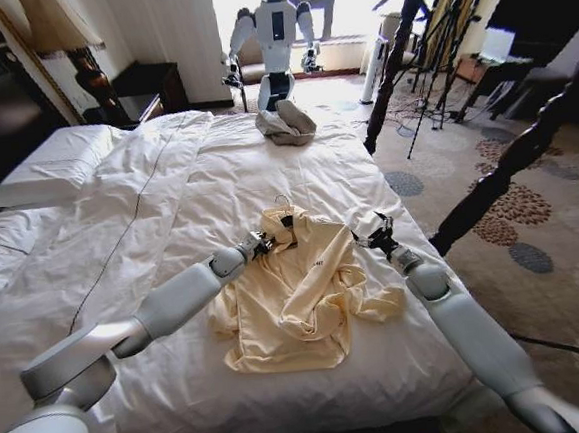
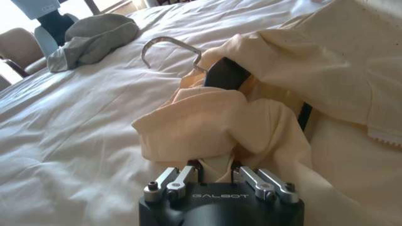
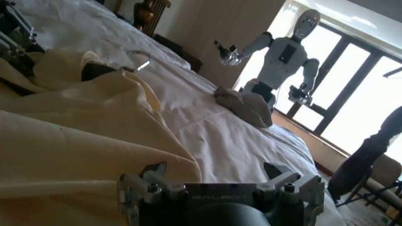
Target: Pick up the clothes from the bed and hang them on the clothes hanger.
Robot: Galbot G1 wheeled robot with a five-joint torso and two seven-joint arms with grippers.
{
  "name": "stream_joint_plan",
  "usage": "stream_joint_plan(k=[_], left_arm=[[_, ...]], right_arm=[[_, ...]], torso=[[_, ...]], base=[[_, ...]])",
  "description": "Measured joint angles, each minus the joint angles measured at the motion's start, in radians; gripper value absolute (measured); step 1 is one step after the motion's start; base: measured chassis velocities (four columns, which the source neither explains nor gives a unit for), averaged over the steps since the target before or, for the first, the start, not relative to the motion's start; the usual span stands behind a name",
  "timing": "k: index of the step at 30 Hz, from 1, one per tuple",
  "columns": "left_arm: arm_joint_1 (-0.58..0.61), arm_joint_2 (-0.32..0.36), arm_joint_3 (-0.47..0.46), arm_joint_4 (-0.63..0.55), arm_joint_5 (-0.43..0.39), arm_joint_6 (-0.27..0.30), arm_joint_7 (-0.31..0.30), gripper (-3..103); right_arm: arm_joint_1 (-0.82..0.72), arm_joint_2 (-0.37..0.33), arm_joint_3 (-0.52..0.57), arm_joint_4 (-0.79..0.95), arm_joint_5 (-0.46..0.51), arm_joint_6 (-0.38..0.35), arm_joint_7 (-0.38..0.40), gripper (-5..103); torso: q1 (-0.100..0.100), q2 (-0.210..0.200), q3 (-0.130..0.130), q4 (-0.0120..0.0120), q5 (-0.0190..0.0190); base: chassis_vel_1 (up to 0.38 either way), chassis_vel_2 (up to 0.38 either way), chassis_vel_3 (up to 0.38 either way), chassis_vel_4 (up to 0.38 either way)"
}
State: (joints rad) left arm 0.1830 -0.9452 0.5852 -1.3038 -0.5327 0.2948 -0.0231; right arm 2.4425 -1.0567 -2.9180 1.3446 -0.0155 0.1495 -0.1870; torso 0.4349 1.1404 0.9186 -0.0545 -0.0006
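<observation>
the cream top [image 1: 300, 286] lies rumpled on the white duvet of the bed [image 1: 119, 220], near the foot end, and the black hanger [image 2: 225, 73] is already partly inside its neck, with the metal hook [image 2: 168, 44] poking out towards the far edge of the bed. the left claw [image 1: 262, 244] sits at the collar on the robot's left; its wrist view shows the fingers [image 2: 182, 176] nearly together with a fold of the cream fabric pinched between them, just below the hanger's shoulder. the right claw [image 1: 376, 238] rests at the opposite shoulder of the top, fingers spread apart and holding nothing that i can make out, the cloth lying just in front of it. so the step in hand looks like threading the garment over the hanger, not yet finished, since the fabric is bunched around one hanger arm. the next move probably calls for pulling the collar further over that arm while the other side is steadied, keeping the thin fabric from slipping off. a grey-beige bundle [image 1: 285, 124] lies well apart near the far edge
</observation>
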Motion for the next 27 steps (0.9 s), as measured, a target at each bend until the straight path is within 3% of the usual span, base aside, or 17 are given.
stream_joint_plan(k=[4,10,14,24,27], left_arm=[[0.000,0.004,-0.001,0.000,0.001,-0.001,0.001,23],[-0.002,0.001,-0.001,0.005,0.002,-0.002,0.003,23],[-0.006,-0.004,0.004,0.007,0.003,-0.002,0.003,23],[-0.011,-0.008,0.006,0.008,0.003,-0.002,0.003,23],[-0.012,-0.009,0.006,0.006,0.003,-0.002,0.004,23]], right_arm=[[0.040,-0.045,0.000,-0.032,-0.027,0.026,-0.018,100],[0.090,-0.079,0.001,-0.048,-0.044,-0.001,-0.066,100],[0.133,-0.127,0.001,-0.113,-0.135,0.012,-0.117,100],[0.177,-0.185,0.001,-0.187,-0.241,0.001,-0.170,100],[0.217,-0.222,0.001,-0.244,-0.317,0.004,-0.173,100]], torso=[[0.000,0.000,0.000,0.0003,0.0004],[0.000,0.000,0.000,0.0002,-0.0002],[0.000,0.000,0.000,0.0002,0.0001],[0.000,0.000,0.000,0.0000,0.0000],[0.000,0.000,0.000,0.0001,0.0003]], base=[[0.000,0.000,0.000,0.000],[0.000,0.000,0.000,0.000],[0.000,0.000,0.000,0.000],[0.000,0.000,0.000,0.000],[0.000,0.000,0.000,0.000]])
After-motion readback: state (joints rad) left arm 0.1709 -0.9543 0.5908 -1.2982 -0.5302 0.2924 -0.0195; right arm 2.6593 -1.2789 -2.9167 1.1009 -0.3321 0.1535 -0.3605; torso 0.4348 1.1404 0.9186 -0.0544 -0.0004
